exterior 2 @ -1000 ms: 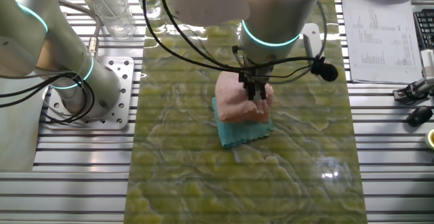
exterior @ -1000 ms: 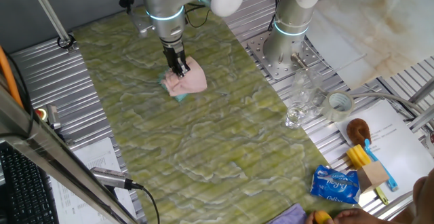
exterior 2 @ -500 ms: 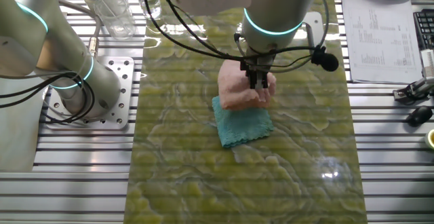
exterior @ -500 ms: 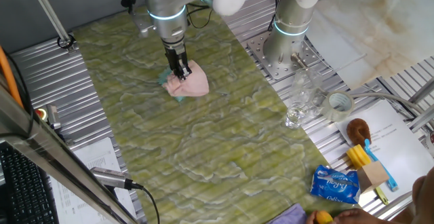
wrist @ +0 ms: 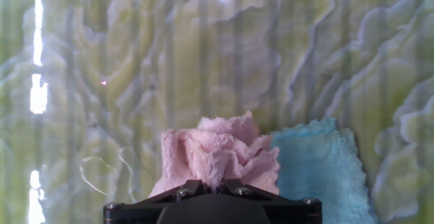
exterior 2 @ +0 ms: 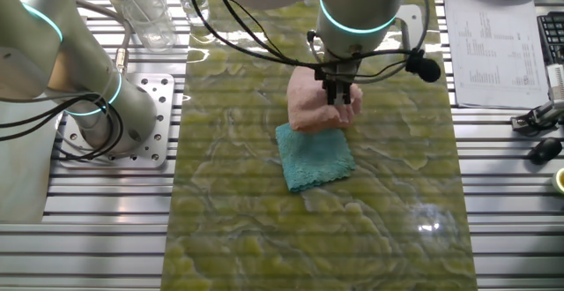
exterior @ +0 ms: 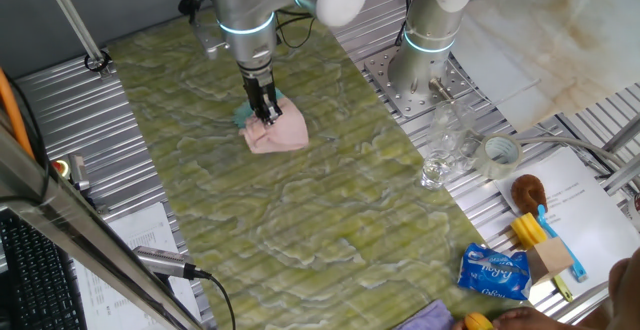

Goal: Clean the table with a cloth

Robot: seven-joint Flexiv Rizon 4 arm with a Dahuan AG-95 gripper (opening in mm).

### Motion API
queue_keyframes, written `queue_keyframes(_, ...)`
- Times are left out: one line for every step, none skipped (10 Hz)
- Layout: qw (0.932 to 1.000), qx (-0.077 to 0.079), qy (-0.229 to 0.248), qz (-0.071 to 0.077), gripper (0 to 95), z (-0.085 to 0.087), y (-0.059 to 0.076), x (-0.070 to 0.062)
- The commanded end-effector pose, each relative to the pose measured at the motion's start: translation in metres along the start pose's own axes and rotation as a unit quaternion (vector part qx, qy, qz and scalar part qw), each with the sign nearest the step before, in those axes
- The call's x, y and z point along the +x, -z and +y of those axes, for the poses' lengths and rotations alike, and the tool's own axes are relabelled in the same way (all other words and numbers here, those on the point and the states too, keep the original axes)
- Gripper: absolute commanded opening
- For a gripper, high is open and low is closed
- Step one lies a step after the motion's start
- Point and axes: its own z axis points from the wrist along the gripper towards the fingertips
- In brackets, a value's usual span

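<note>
The pink cloth hangs bunched from my gripper, and a separate teal cloth (exterior: 280, 132) lies flat on the green-yellow marbled table (exterior: 300, 220). My gripper (exterior: 266, 116) stands upright over the table and is shut on a pinch of the pink cloth (exterior 2: 310, 108). In the other fixed view the gripper (exterior 2: 339, 97) holds the pink fold at its far edge. In the hand view the pink cloth (wrist: 217, 153) bunches between the fingers, with the teal cloth (wrist: 319, 166) to the right.
A second arm's base (exterior: 425, 65) stands on the ribbed metal panel beside the table. Clear cups (exterior: 445, 145), a tape roll (exterior: 500, 152), a brush (exterior: 530, 190), a blue packet (exterior: 495, 270) and papers (exterior 2: 493, 35) lie off the table.
My gripper has carried the pink cloth above the table, away from the teal cloth, so more of the teal cloth now lies uncovered.
</note>
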Motion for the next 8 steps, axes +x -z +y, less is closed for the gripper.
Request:
queue_keyframes(1.0000, -0.004, 0.000, 0.000, 0.0, 0.0039, 0.0006, -0.0034)
queue_keyframes(1.0000, -0.006, -0.001, 0.000, 0.0, 0.0063, 0.0005, -0.0061)
queue_keyframes(1.0000, -0.005, -0.003, 0.001, 0.0, 0.0087, -0.0026, -0.0092)
queue_keyframes(1.0000, -0.005, -0.004, 0.001, 0.0, 0.0090, -0.0048, -0.0099)
queue_keyframes(1.0000, 0.001, -0.007, 0.004, 0.0, 0.0086, -0.0059, -0.0100)
queue_keyframes(0.9996, 0.021, 0.012, 0.013, 0.0, 0.0086, -0.0059, -0.0100)
queue_keyframes(0.9983, 0.035, 0.040, 0.025, 0.0, 0.0086, -0.0059, -0.0100)
queue_keyframes(0.9980, 0.035, 0.045, 0.026, 0.0, 0.0086, -0.0059, -0.0100)
